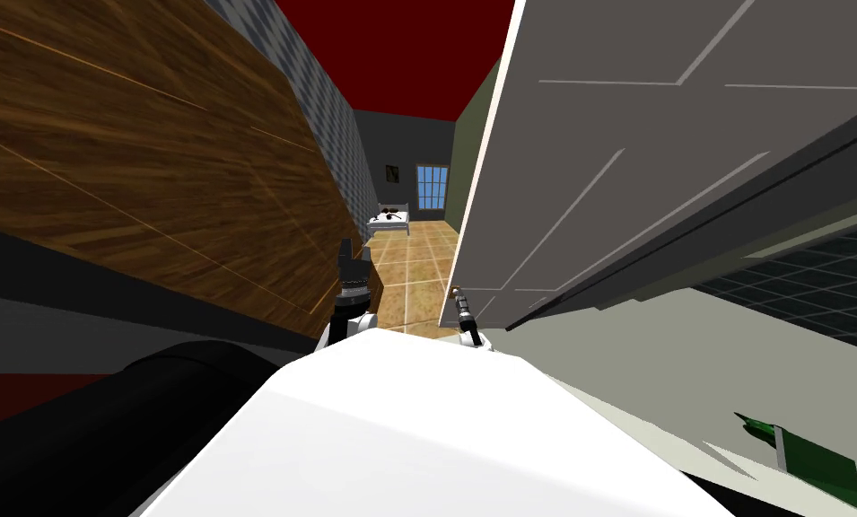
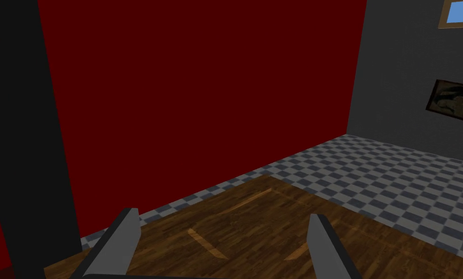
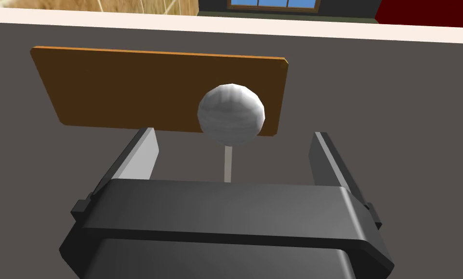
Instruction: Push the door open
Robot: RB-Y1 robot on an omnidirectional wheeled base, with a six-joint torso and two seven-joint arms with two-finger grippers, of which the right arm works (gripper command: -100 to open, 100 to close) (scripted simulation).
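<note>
**Here, the open right gripper frames the door's knob**

The right gripper (image 3: 235,133) is spread wide and holds nothing. Its two grey fingers (image 3: 145,152) stand on either side of a round, pale grey knob (image 3: 231,115), and neither one touches it. The knob sits between the fingers and just past their tips, roughly midway across the gap. It is carried on a thin pale stem (image 3: 228,162) that runs back toward the gripper's dark body. Behind the knob is a brown plate (image 3: 128,92), fixed flat on the grey door (image 1: 651,153) that the gripper faces at close range.

In the head view, this gripper is right at the door's cream free edge. Past that edge are a tan tiled floor (image 1: 417,269), a white bed (image 1: 389,220) and a window (image 1: 432,187).

The left gripper (image 2: 224,213) is also wide open and empty. It is raised beside a brown wooden panel (image 1: 148,162), well apart from the door.
</note>
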